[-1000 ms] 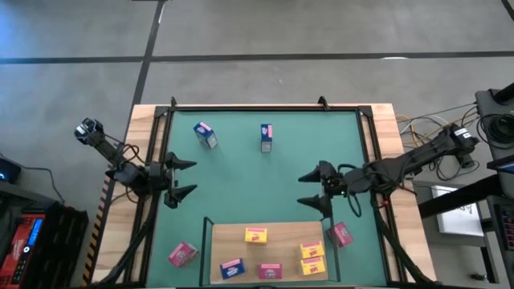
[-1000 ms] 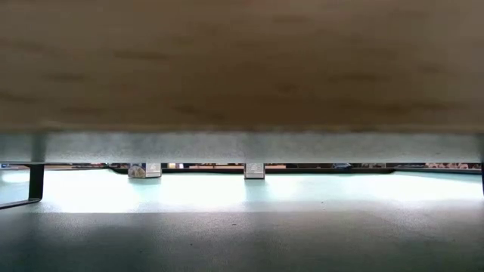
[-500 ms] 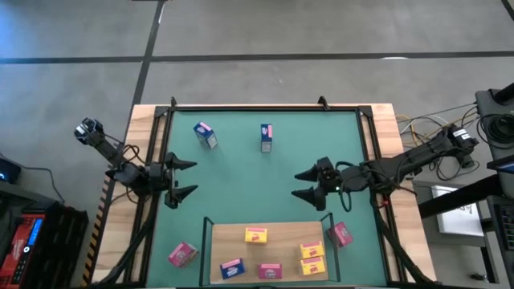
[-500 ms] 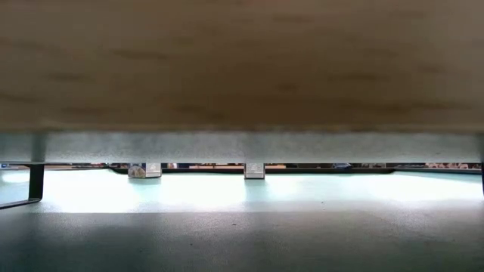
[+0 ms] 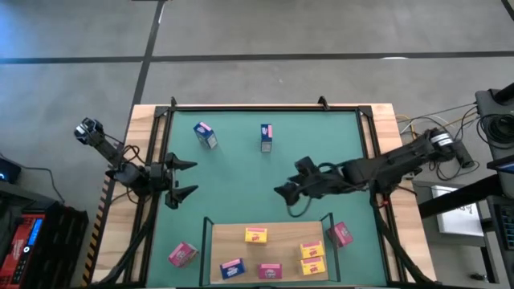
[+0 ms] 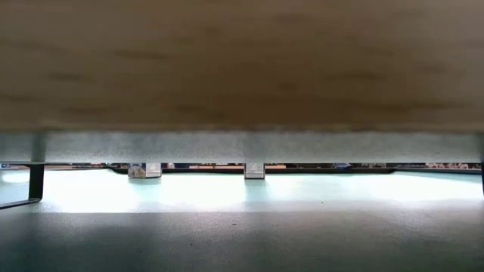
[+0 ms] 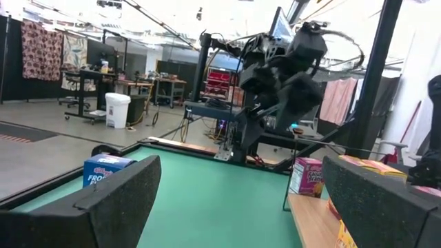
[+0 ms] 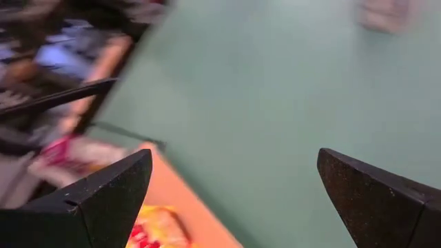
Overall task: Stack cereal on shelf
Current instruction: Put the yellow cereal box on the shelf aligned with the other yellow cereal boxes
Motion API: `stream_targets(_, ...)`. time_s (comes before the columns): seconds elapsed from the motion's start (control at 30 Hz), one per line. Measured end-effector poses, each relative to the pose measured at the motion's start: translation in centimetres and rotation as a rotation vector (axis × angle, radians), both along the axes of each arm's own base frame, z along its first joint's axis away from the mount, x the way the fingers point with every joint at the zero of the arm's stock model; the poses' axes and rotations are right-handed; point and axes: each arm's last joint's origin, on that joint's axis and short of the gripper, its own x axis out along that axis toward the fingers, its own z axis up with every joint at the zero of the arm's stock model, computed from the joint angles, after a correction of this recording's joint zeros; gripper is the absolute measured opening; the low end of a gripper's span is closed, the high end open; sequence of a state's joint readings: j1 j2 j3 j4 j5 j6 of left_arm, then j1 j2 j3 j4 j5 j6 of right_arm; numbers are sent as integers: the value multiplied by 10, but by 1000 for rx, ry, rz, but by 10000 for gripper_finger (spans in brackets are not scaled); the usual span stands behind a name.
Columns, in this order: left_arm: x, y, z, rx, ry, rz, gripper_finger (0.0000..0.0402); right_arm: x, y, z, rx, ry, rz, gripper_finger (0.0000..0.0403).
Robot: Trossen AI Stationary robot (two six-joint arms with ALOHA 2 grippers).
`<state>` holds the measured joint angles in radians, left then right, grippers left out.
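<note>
smooth green mat (image 5: pixel 241 185) under flat light-wood shelf (image 5: pixel 277 241).

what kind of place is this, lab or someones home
Most likely a robotics lab or workshop: beyond the green mat the left wrist view shows work tables, a white bin and a concrete floor.

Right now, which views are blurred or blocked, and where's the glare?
Right wrist view: motion-smeared, with the yellow cereal box and green mat soft. Low view: mostly blocked by the shelf board just in front of the lens, with the mat beyond blown out bright. Left wrist view: sharp, but the room's ceiling lights are overexposed. High view: clean and evenly lit.
</note>
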<state>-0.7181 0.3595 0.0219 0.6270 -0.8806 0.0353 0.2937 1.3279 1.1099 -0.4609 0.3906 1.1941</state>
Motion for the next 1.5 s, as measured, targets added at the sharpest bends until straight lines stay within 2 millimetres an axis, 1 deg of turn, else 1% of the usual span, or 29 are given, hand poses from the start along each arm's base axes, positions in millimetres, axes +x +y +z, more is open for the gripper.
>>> stream_targets(0.1,0,0,0,1,1,0,384,8,2,3,88,131,-132,400)
stream_targets(0.2,0,0,0,1,1,0,384,23,8,10,164,164,-229,400)
stream_targets(0.37,0,0,0,3,4,0,384,50,21,14,306,236,-251,400)
stream_targets(0.57,0,0,-1,4,5,0,384,73,31,13,419,343,-443,400)
stream_targets(0.67,0,0,-1,5,5,0,384,82,34,15,458,384,-503,400)
stream_targets(0.7,0,0,-1,5,5,0,384,86,35,17,457,385,-499,400)
stream_targets(0.8,1,-1,-1,6,6,0,384,95,40,22,450,425,-415,400)
stream_targets(0.9,1,-1,-1,6,6,0,384,107,45,23,497,440,-389,400)
stream_targets(1.03,1,-1,-1,6,6,0,384,114,52,18,680,562,-475,400)
stream_targets(1.1,1,-1,-1,6,7,0,384,119,54,17,706,596,-495,400)
stream_targets(1.27,1,-1,-1,6,7,0,384,131,49,22,672,613,-437,400)
stream_targets(1.37,1,-1,-1,6,7,0,384,138,51,22,658,618,-422,400)
stream_targets(1.5,1,-1,-1,6,7,0,384,140,52,18,671,637,-403,400)
